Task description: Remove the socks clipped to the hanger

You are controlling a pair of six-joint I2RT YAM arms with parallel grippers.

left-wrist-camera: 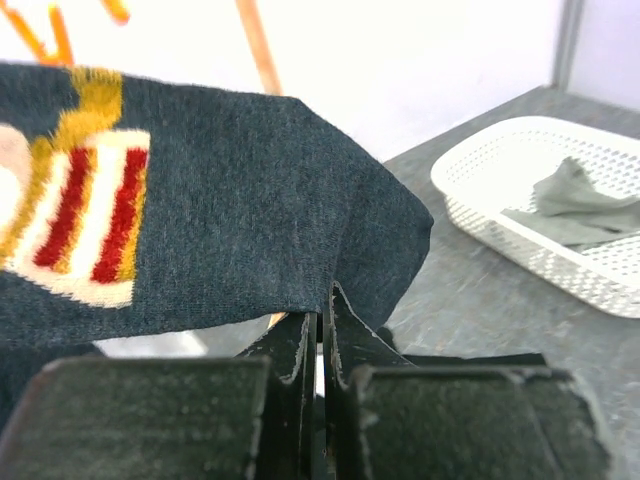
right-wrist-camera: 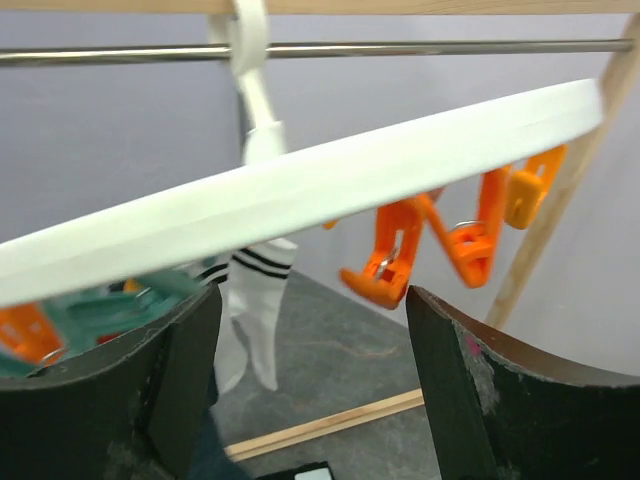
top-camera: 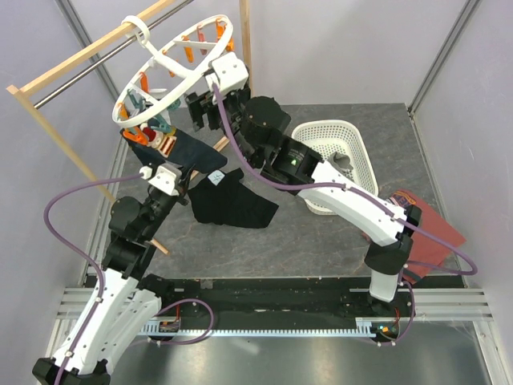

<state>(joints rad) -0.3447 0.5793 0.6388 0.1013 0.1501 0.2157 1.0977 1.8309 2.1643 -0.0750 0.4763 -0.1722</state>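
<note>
The white round hanger [top-camera: 164, 104] hangs by its hook [top-camera: 138, 32] from the rail, with orange and teal pegs round it. A dark navy sock [top-camera: 196, 156] with a red, white and yellow striped figure on its side reaches from the pegs to my left gripper [top-camera: 186, 167]. In the left wrist view that gripper [left-wrist-camera: 322, 300] is shut on the sock's [left-wrist-camera: 230, 210] lower edge. My right gripper [top-camera: 207, 112] is open just under the ring. In the right wrist view [right-wrist-camera: 315, 290] the ring [right-wrist-camera: 330, 175] crosses above its fingers. A white sock with black stripes [right-wrist-camera: 250, 310] hangs beyond.
A black garment [top-camera: 228, 200] lies on the table under the hanger. A white basket [top-camera: 337, 128] at the right holds a grey sock [top-camera: 341, 164]. A red-brown shirt [top-camera: 425, 220] lies at the far right. The wooden rail frame [top-camera: 72, 68] stands at the back left.
</note>
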